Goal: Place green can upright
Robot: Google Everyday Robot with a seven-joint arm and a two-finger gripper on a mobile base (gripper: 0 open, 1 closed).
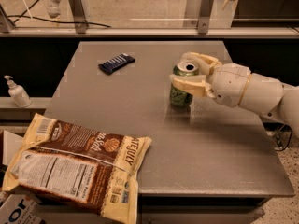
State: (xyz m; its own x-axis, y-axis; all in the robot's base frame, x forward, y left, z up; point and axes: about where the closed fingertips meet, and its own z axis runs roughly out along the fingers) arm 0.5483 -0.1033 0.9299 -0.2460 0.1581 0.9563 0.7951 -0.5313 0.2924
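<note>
Gripper (181, 70) clenched on the green can (180, 96), which sits upright between my fingers (188, 84), base at or just above the table (210, 143) beneath. I should go straight down, settle it flat, then open evenly so nothing tips it.

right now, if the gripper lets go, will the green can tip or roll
Probably stays: the green can looks upright on the flat table, gripper clasping its top. Round and narrow, it could topple and roll if knocked.
</note>
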